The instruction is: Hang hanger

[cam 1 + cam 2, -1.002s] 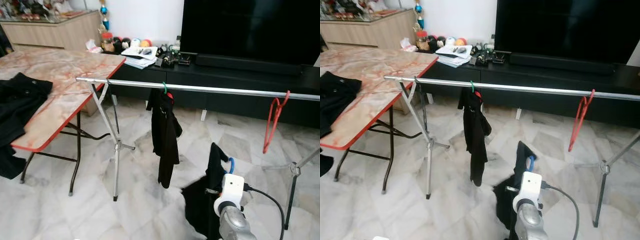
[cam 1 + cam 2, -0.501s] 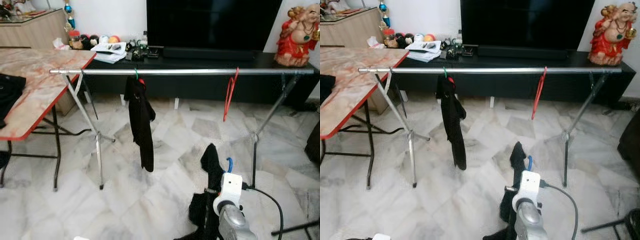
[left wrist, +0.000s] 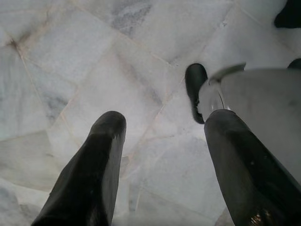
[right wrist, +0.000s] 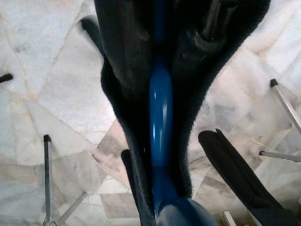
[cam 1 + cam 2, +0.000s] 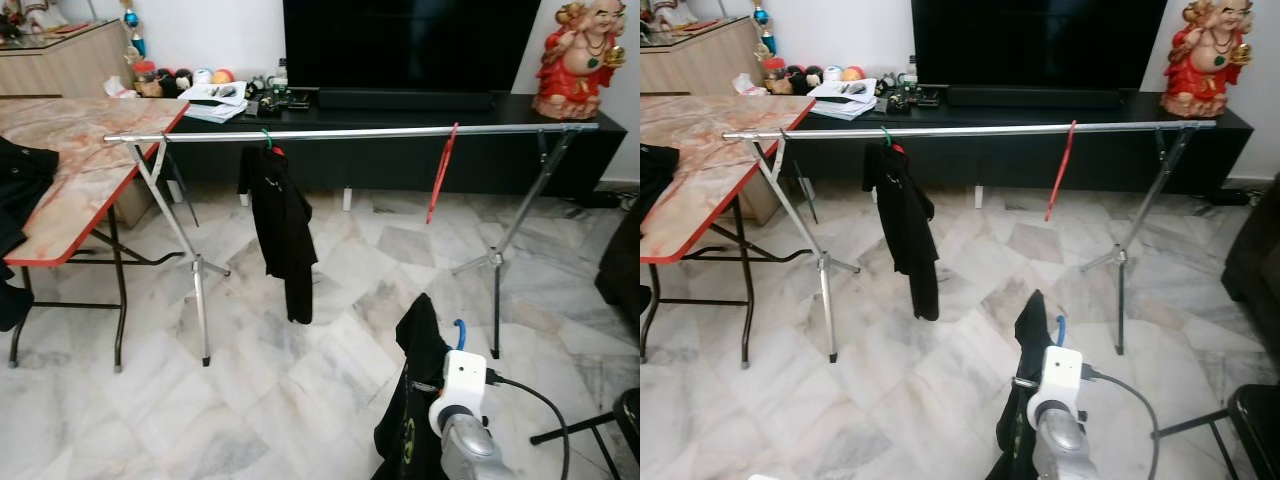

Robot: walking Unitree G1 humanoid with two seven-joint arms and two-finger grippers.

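Your right end effector sits at 5 o'clock in the head view, clamped on the blue hanger with a black garment draped over it; the hanger hook pokes up just past the wrist. The rail runs across at 12 o'clock, well apart from the hanger. On it: a hung black garment at 11, a red hanger at 1. Left end effector hangs idle over marble floor, fingers spread, empty. Desk at 9.

floor: pale marble tiles | wall: white | TV on black console | marble-top folding table
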